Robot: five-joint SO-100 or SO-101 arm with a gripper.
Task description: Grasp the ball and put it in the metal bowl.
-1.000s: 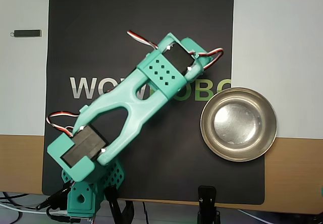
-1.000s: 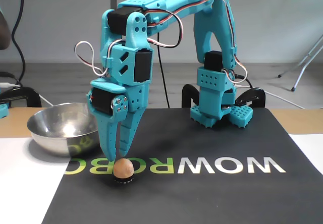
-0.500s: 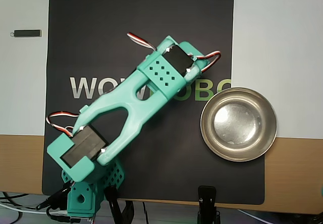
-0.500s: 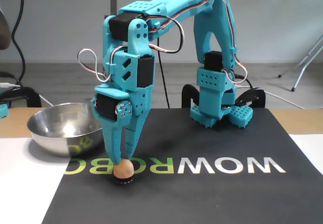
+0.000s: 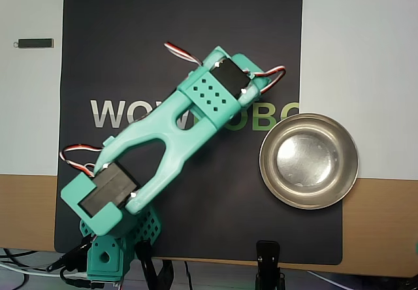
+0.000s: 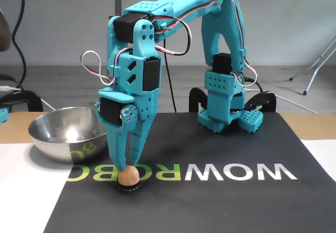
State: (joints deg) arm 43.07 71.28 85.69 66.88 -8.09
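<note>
robotics lab bench, branded black mat [image 6: 220, 191], table clamps [image 5: 268, 254], loose cables [image 6: 21, 18], tripod leg [image 6: 317, 65]

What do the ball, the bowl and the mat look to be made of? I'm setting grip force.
The ball: matte peach-orange, no gloss, perhaps wood or plastic; it sits on a small dark ring. The metal bowl: polished steel by its mirror reflections. The mat: flat black, dull, possibly rubber or fabric. The tool: matte teal plastic.

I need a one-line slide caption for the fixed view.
Teal arm's tool pointing down onto the ball on the black mat, metal bowl to its left.
</note>
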